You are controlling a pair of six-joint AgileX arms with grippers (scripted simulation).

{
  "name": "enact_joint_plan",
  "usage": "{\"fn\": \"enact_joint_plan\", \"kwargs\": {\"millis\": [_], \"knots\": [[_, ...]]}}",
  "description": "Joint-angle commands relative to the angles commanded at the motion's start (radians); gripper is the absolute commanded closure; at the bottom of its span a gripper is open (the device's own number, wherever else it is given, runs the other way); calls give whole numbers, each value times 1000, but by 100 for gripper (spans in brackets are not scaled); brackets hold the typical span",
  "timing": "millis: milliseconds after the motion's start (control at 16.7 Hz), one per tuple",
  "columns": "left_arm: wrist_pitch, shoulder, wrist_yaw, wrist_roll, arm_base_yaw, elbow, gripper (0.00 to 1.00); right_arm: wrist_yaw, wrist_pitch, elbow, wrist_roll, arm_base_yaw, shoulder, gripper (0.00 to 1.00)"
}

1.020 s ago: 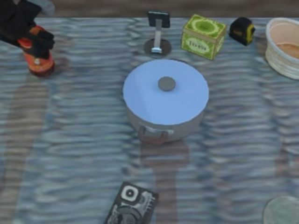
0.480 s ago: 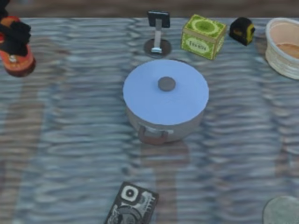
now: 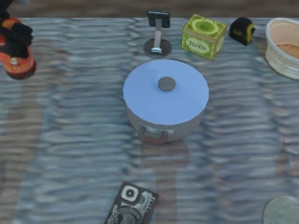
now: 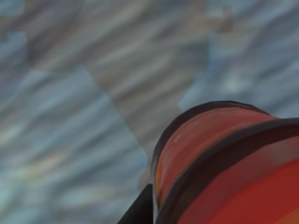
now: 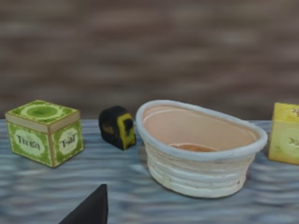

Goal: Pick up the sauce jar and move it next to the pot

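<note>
The sauce jar [image 3: 18,63], with its orange-red lid and label, hangs tilted at the table's far left back corner, and my left gripper [image 3: 17,38] is shut on it. It shows at the lower right of the left wrist view as a red and dark cylinder [image 4: 224,163] beside one dark finger [image 4: 140,212]. The pot [image 3: 166,100], grey with a pale-blue lid and dark knob, stands in the middle of the table, well to the right of the jar. My right gripper [image 5: 140,219] is outside the top view; one dark finger [image 5: 91,210] shows in the right wrist view with nothing against it.
Along the back stand a phone stand [image 3: 158,32], a green tea box [image 3: 202,36], a black-yellow tape measure [image 3: 242,30] and a beige bowl [image 3: 282,46]. A dark printed box [image 3: 131,205] lies at the front. A grey disc [image 3: 282,212] sits front right. A yellow box [image 5: 285,133] stands beside the bowl.
My left gripper has carried the jar leftward towards the table's edge; over the last half second it has hardly moved. The pot stays put.
</note>
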Motion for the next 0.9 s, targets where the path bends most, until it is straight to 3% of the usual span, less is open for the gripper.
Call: {"fn": "enact_joint_plan", "kwargs": {"millis": [240,660,900], "knots": [[70,-30,-61,-191,-84,-92,100,0,0,0,0,0,0,0],[241,-113,-211,-706,-283,-338,100,0,0,0,0,0,0,0],[310,-152,-265,-847,-353,-421,100,0,0,0,0,0,0,0]]}}
